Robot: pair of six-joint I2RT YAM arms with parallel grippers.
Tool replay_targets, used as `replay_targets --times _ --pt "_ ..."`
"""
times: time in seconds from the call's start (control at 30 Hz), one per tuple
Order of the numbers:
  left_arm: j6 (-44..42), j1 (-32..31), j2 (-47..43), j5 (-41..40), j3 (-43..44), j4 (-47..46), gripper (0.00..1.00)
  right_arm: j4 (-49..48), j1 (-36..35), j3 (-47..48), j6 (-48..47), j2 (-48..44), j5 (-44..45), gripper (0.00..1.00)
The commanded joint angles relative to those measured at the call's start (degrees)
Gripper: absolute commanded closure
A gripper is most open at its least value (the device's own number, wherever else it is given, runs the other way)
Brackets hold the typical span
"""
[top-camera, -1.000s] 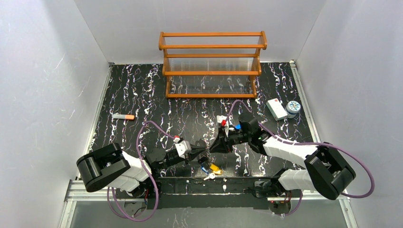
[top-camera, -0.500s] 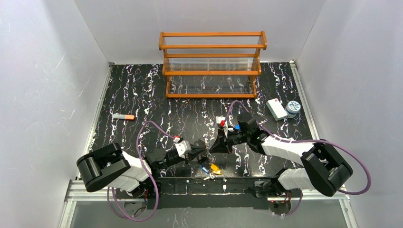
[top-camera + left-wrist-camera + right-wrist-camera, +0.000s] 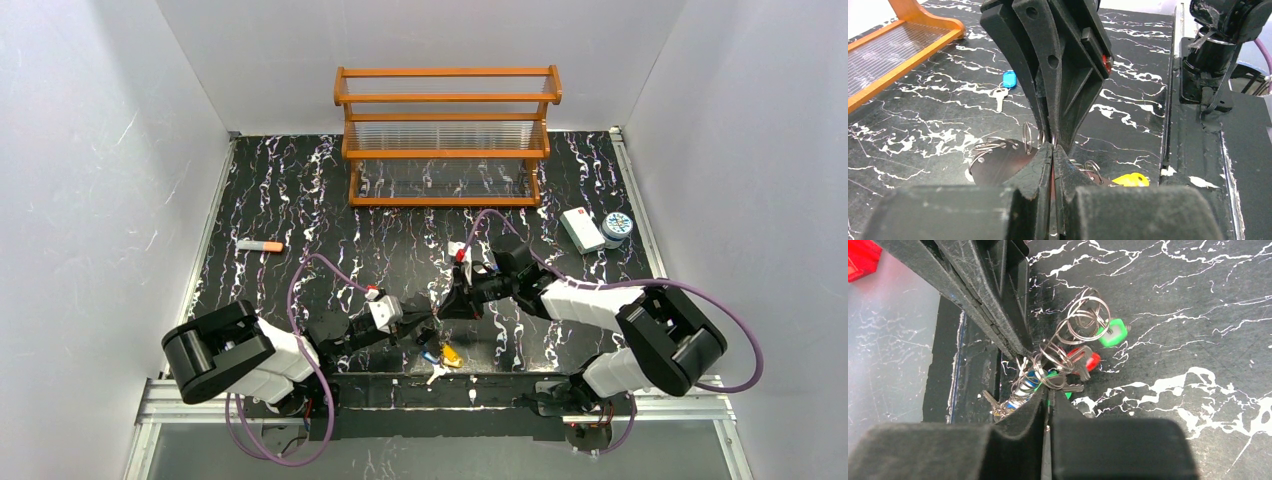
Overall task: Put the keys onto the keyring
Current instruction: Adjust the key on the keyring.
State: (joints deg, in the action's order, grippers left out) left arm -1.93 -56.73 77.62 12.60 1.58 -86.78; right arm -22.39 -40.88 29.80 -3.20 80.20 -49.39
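Two hands, left (image 3: pixel 1052 150) and right (image 3: pixel 1045 405), pressed together tip to tip. I see the thin silver wire keyring (image 3: pixel 1054 360) and small colour-headed silver keys (image 3: pixel 1111 334) just off both tips.

Right fingers (image 3: pixel 998 445) closed on keyring (image 3: pixel 1050 361) coils, green and red keys (image 3: pixel 1091 360) attached, black marbled table (image 3: pixel 1198 315)

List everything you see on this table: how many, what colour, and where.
rack: one, orange-brown wood, back middle.
tin: one, round, patterned lid, right edge.
box: one, white, right side beside the tin.
stick: one, grey with orange tip, left side.
keys: several, green, red, blue, yellow heads, front middle.
keyring: silver wire loops, count unclear, among the keys.
table: one, black with white veins.
arms: two, black and white, near edge.
left hand: shut, above the keys.
right hand: shut, pointing at the left hand's tips.
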Motion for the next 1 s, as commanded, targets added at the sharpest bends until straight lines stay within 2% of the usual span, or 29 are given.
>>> replay_targets --times 0.0,0.07,0.33,0.47,0.97 --pt "-0.1 -0.1 0.2 0.6 1.1 -3.3 1.0 0.8 0.0 0.6 -0.5 -3.1 2.0 0.8" --pt "-0.1 -0.1 0.4 0.6 1.1 -3.3 1.0 0.3 0.0 -1.0 -0.9 -5.4 2.2 0.76" --pt "-0.2 0.0 0.9 0.8 1.5 -3.3 1.0 -3.9 0.1 -6.2 -3.1 -12.2 0.2 0.74" --pt "-0.1 -0.1 0.6 0.8 1.4 -3.3 1.0 -4.7 0.1 -6.0 -4.4 -11.9 -1.2 0.68" --pt "0.2 -0.1 -0.2 0.7 1.1 -3.3 1.0 -7.9 -0.4 -2.9 -5.5 -6.9 -1.9 0.67"
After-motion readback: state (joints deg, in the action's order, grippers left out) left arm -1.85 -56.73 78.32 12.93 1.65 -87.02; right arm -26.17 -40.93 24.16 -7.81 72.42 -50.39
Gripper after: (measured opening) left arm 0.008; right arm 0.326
